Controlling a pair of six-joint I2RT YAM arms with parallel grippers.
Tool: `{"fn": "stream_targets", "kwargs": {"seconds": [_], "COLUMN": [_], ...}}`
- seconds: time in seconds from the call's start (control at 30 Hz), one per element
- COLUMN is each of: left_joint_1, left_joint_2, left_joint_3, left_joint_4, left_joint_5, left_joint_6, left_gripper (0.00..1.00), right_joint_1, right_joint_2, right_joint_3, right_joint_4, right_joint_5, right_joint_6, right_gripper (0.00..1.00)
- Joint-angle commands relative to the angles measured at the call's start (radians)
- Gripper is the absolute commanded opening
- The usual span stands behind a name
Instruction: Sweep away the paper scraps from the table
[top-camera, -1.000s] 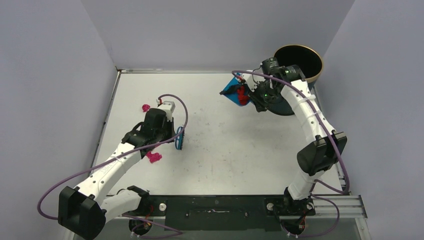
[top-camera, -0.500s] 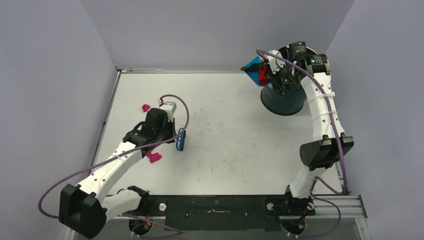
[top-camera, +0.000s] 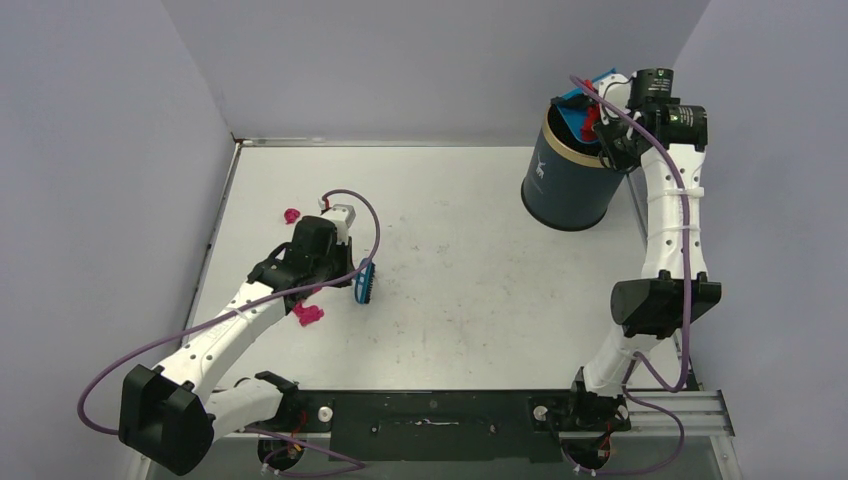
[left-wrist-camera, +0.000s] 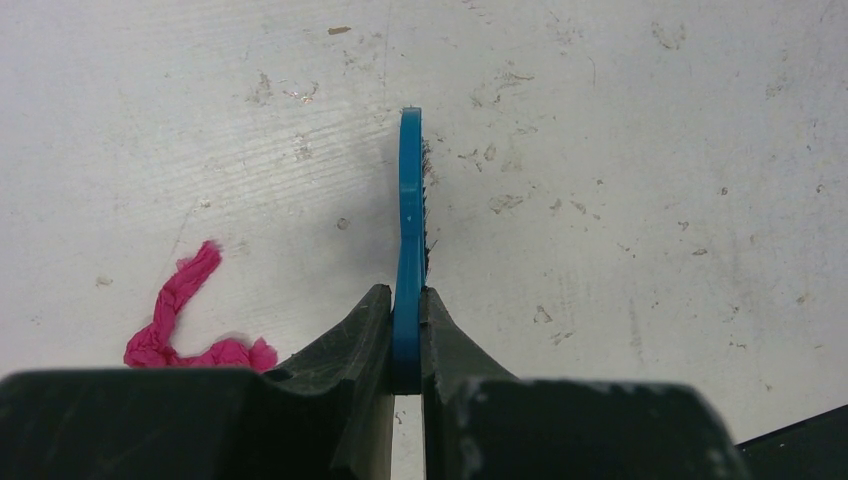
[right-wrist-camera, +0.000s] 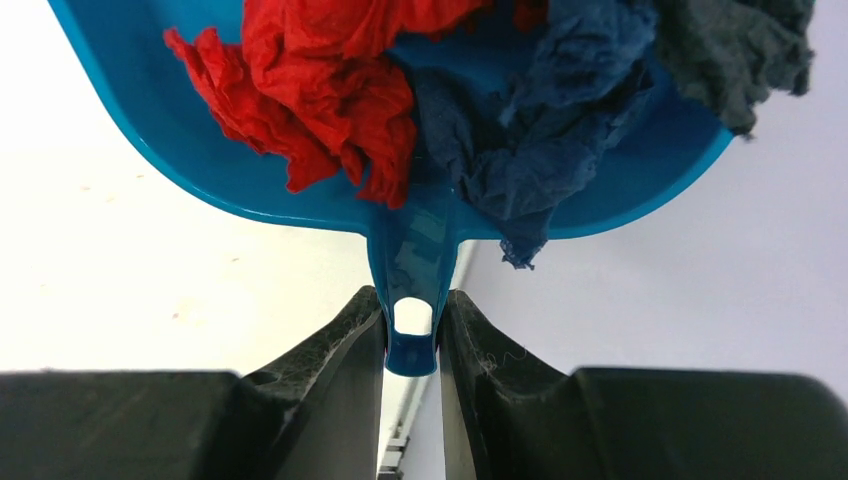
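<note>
Clamped the right gripper (right-wrist-camera: 412, 340) tight on the stub handle of the blue dustpan (right-wrist-camera: 190, 150), one finger pressed to each side of it, at the low centre of the right wrist view. Carried in that pan a heap of paper scraps (right-wrist-camera: 330, 90): red at upper centre, dark blue to the right of it, dark grey in the top right corner. Held the pan tilted at the top of the dark bin (top-camera: 570, 185), by its gold rim, at the upper right of the overhead view and well above the table (top-camera: 470, 280). Pinched the left gripper (left-wrist-camera: 405, 325) closed on the thin blue brush (left-wrist-camera: 408, 190), seen edge-on at the centre of the left wrist view with dark bristles along its right side; could not tell whether those bristles touched the tabletop. Left a twisted pink scrap (left-wrist-camera: 175, 320) lying on the table at the lower left of that view, near the brush but apart from it. Showed from overhead a second pink bit higher up in the left half of the frame, toward the table's left edge.
</note>
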Motion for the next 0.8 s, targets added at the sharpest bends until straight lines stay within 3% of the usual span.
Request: {"fn": "stream_targets", "kwargs": {"seconds": [0.0,0.3,0.77], "left_joint_1": [-0.005,-0.013,-0.018], "left_joint_2": [0.005,0.008,0.000], "left_joint_3": [0.018,0.021,0.021], "left_joint_4": [0.037,0.026,0.025], "left_joint_5": [0.014,0.006,0.010], "left_joint_6": [0.008,0.014,0.019], "left_gripper": [0.00,0.00,0.00], "right_joint_1": [-0.018,-0.020,0.042], "right_joint_2": [0.016,0.081,0.001], "right_joint_3": [0.055,0.076,-0.310], "right_joint_4": [0.122,0.262,0.740], "right_joint_5": [0.207,0.544,0.971], "right_joint_6": [-0.003,-0.133,-0.621], "right_gripper": [0.05,0.05,0.05]}}
